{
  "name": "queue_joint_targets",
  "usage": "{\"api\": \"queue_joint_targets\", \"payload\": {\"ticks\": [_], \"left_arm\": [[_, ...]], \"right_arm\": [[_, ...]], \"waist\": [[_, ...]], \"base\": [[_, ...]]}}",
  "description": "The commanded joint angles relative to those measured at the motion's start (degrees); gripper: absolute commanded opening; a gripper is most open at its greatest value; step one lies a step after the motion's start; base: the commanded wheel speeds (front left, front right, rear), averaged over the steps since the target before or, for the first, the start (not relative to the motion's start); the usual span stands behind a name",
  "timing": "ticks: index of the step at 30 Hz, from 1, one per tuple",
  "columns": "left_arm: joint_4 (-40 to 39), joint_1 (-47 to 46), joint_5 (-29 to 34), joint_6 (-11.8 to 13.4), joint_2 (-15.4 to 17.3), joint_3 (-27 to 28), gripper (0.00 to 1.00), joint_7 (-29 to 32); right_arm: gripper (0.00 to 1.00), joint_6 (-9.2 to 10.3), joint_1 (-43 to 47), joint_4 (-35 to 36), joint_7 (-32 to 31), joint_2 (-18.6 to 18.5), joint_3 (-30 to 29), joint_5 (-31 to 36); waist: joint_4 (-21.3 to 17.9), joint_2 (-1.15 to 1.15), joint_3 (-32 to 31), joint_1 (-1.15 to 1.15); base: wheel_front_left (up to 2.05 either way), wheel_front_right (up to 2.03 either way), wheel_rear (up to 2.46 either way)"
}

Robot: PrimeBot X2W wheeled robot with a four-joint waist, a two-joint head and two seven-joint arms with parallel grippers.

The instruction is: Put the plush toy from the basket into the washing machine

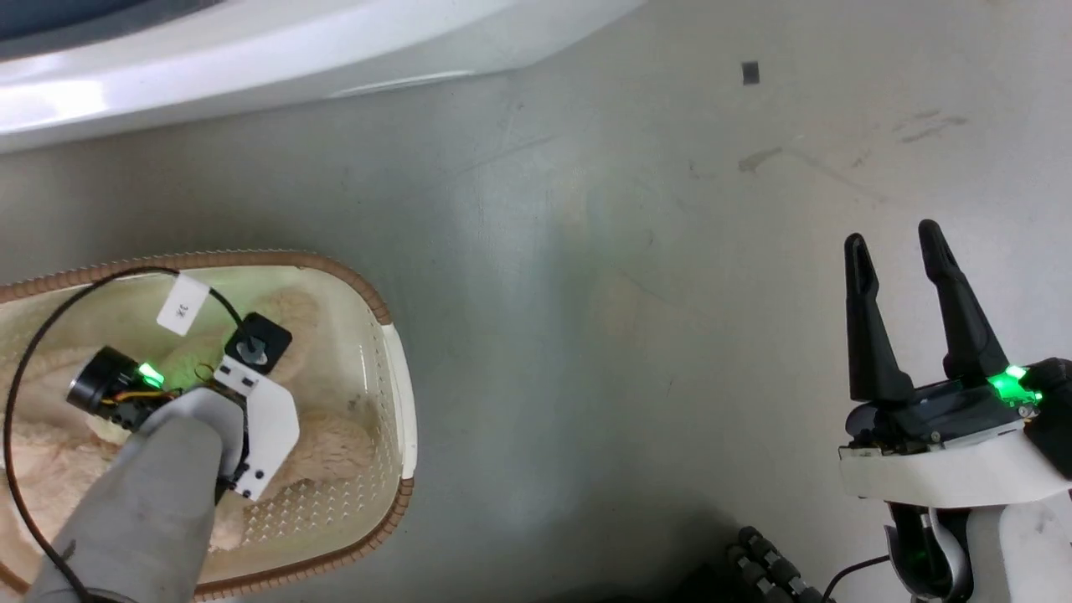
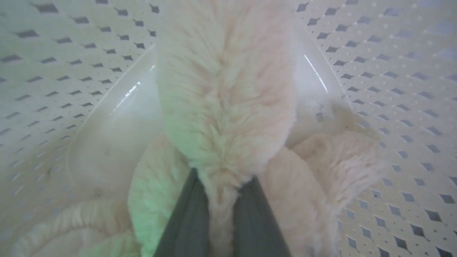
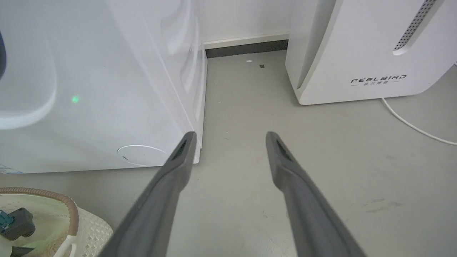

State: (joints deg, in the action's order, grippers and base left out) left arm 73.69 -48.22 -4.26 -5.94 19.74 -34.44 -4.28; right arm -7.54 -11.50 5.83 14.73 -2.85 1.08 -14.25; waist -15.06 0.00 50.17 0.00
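Observation:
The cream-white basket (image 1: 400, 394) with its brown rim stands on the floor at the lower left of the head view. The fluffy cream-beige plush toy (image 1: 335, 448) lies inside it. My left wrist (image 1: 260, 410) reaches down into the basket and hides the fingers there. In the left wrist view my left gripper (image 2: 223, 185) is shut on a tuft of the plush toy (image 2: 228, 89), with the perforated basket wall (image 2: 392, 71) all around. My right gripper (image 1: 904, 243) hangs open over bare floor, holding nothing. The white washing machine (image 3: 107, 89) stands just behind the basket (image 3: 69, 208).
A white slanted appliance lettered FEELBIRD (image 3: 357, 53) stands right of the washing machine, with a strip of grey floor (image 3: 242, 107) between them. A white cable (image 3: 410, 125) runs along the floor by it. A black cable (image 1: 33, 335) loops over the basket.

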Motion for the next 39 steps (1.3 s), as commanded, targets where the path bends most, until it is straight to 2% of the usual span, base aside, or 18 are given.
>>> {"api": "queue_joint_targets", "payload": {"ticks": [1, 12, 19, 29, 39], "left_arm": [[0.2, 0.9, -0.5, 0.5, -0.3, 0.0, 0.00, -0.9], [-0.2, 3.9, -3.7, 1.9, -3.7, 1.3, 0.00, -8.8], [-3.2, 7.6, -6.0, 2.9, -5.3, 2.7, 0.00, -10.6], [-25.1, 20.0, -8.0, 6.6, -4.0, 7.3, 0.00, -10.7], [-43.5, 31.7, -6.9, 10.0, -3.9, 12.2, 0.00, -10.7]], "right_arm": [[1.00, 0.05, -1.1, -0.2, 0.3, 0.0, -0.1, 0.2], [1.00, 0.05, -0.5, -2.3, 0.3, 0.0, -0.4, 1.1], [1.00, 0.05, 1.0, -3.8, 0.3, 0.0, -1.2, 2.6], [1.00, 0.05, 4.1, -5.4, 0.3, 0.0, -2.0, 3.8], [1.00, 0.05, 6.9, -6.5, 0.3, 0.0, -1.9, 4.0]], "waist": [[0.4, 0.00, -1.2, 0.00], [3.1, 0.00, -11.3, 0.00], [6.4, 0.00, -19.3, 0.00], [11.0, 0.00, -29.2, 0.00], [13.1, 0.00, -35.4, 0.00]], "base": [[0.00, 0.00, 0.00], [0.00, 0.00, 0.00], [0.00, 0.00, 0.00], [0.00, 0.00, 0.00], [0.00, 0.00, 0.00]]}}
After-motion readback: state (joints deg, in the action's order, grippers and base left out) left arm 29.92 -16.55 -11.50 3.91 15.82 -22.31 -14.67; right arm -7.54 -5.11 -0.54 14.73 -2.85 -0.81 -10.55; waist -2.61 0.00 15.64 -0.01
